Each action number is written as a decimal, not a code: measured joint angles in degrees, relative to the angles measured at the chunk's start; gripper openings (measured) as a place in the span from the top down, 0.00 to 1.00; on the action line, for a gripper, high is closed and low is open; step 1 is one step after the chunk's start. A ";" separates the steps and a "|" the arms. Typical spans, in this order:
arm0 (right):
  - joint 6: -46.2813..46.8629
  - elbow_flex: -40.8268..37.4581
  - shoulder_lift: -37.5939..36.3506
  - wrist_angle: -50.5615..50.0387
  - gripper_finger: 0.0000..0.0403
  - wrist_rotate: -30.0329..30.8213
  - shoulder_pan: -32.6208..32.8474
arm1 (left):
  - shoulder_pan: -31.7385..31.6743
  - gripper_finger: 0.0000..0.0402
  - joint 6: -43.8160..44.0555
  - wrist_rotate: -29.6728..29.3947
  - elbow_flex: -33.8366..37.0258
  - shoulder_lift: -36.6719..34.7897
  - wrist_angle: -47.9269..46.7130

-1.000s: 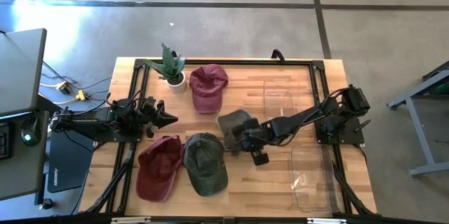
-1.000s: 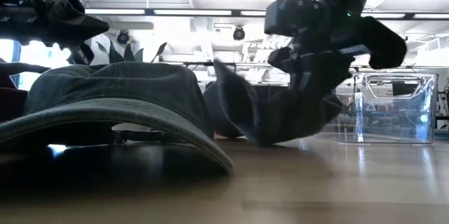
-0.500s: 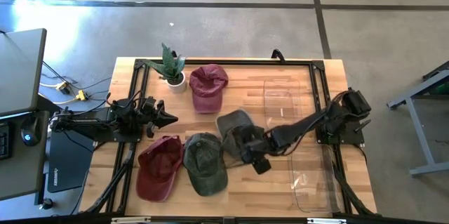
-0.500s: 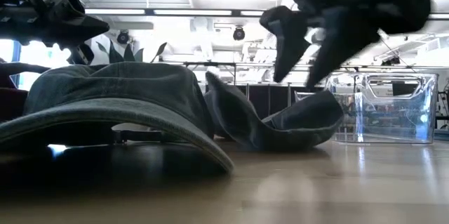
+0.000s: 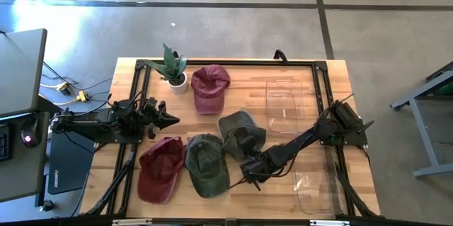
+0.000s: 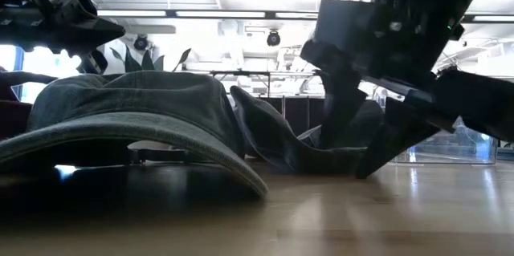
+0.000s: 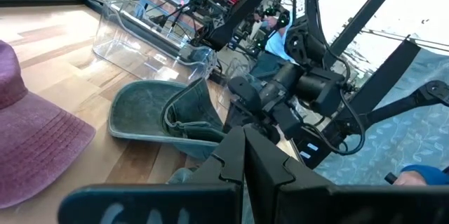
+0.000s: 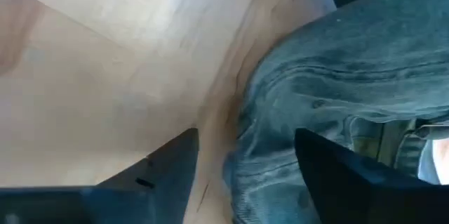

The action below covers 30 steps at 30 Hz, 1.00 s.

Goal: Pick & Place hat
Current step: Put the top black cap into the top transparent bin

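Observation:
A grey hat (image 5: pixel 239 127) lies inside up at the table's middle, resting on its crown (image 6: pixel 281 148); the left wrist view shows its hollow (image 7: pixel 151 108). My right gripper (image 5: pixel 249 173) stands open and low at this hat's near edge, fingers pointing down, one on each side of the rim (image 8: pixel 337 76). A green hat (image 5: pixel 205 162) lies brim down just to its left and fills the low view's left (image 6: pixel 136 111). My left gripper (image 5: pixel 170 120) waits shut above the table's left part. My right gripper reaches down over the grey hat's near rim (image 8: pixel 280 133). One finger (image 8: pixel 337 175) is above the cloth and the other (image 8: pixel 168 168) above bare wood. I cannot tell whether either finger touches the hat.
Two maroon hats lie on the table, one at the near left (image 5: pixel 159 169) and one at the far middle (image 5: pixel 210 88). A potted plant (image 5: pixel 172 66) stands at the far left. Clear bins sit at the far right (image 5: pixel 283 98) and near right (image 5: pixel 315 180).
My right gripper has opened and let go of the grey hat, which has dropped from a lifted, tilted hang to lie inside up on the table. The gripper has then moved toward the table's near edge and down beside the hat.

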State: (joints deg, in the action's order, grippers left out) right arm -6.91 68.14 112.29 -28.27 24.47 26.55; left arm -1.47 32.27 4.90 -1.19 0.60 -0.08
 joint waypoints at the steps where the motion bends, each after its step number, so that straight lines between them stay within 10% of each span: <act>1: 0.53 -0.02 0.04 -0.15 0.50 -0.08 -0.45 | 0.00 1.00 0.00 -0.01 0.00 0.00 0.00; 9: -0.21 0.61 -0.22 -0.69 0.96 -12.11 -7.28 | 0.00 1.00 1.03 0.12 0.00 0.02 -0.02; 20: 0.94 17.67 -8.30 -26.21 0.97 -22.86 -11.20 | 0.00 1.00 1.18 0.12 -0.02 0.02 -0.02; 30: 0.59 31.94 -21.41 -43.25 0.98 -11.96 -18.30 | 0.00 1.00 1.18 0.15 -0.02 0.02 -0.02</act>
State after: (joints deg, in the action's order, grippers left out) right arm -6.32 100.08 90.88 -71.52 12.51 8.25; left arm -1.47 33.45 5.04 -1.21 0.62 -0.10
